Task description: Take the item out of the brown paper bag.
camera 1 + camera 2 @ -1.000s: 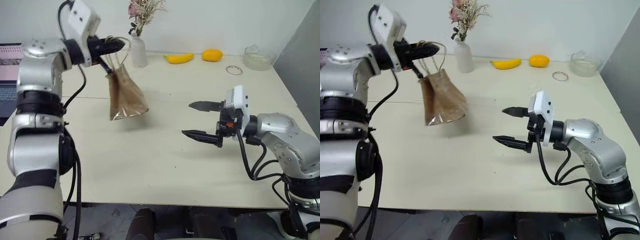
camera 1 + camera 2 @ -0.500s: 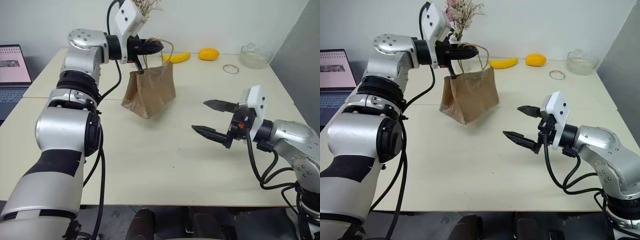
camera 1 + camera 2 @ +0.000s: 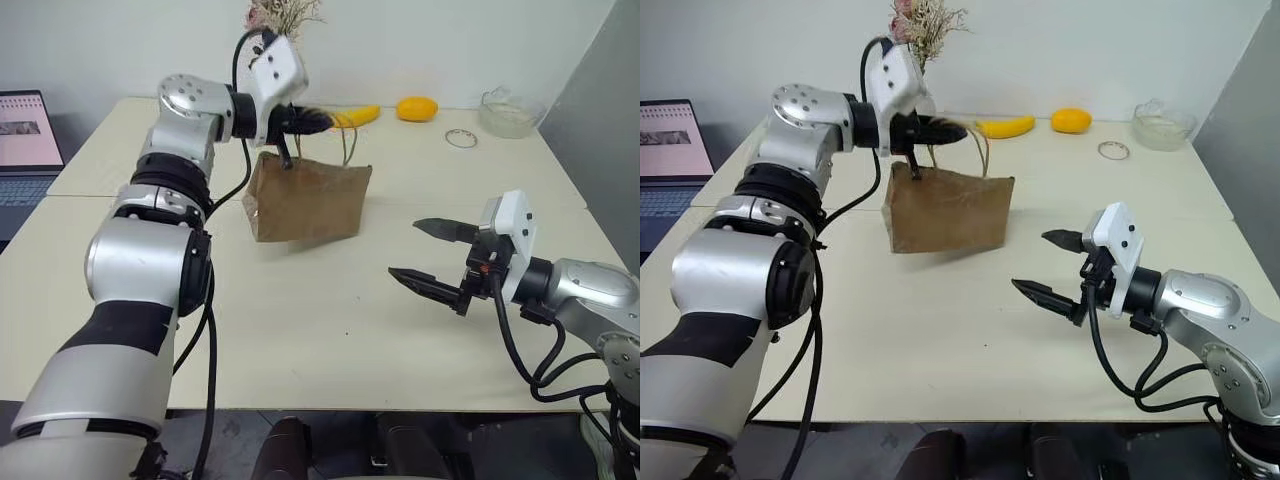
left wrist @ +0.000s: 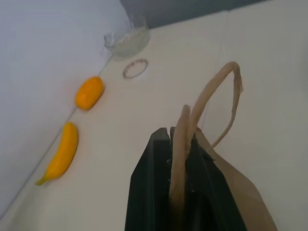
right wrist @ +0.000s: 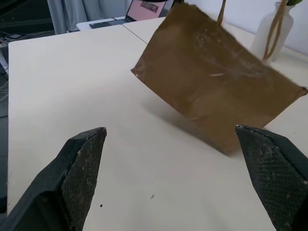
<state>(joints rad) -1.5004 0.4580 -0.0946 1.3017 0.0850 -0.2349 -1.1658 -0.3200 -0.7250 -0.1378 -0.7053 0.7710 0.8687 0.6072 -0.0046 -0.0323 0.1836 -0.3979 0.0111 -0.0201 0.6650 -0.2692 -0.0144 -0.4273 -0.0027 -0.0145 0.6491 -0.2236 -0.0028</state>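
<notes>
Crinkled brown kraft paper bag [image 3: 307,201] hanging by its thin looped cord handle [image 4: 179,144] from the clenched left gripper [image 3: 318,121], above the pale tabletop [image 3: 300,310].

Bag's lower edge seems lifted clear of the table, though the near corner sits close to the surface and contact there is hard to judge. Its mouth faces away from the head camera, so the inside cannot be seen and the item itself cannot be made out. Second handle loop [image 4: 226,101] arches free beside the black fingers. Right gripper [image 3: 1050,268] hovers well to the right of the bag, black fingers spread wide, holding nothing. Along the far edge lie a yellow banana [image 4: 59,155], an orange-yellow fruit [image 4: 89,92], a thin ring [image 4: 135,68] and a clear glass bowl [image 4: 128,40].
</notes>
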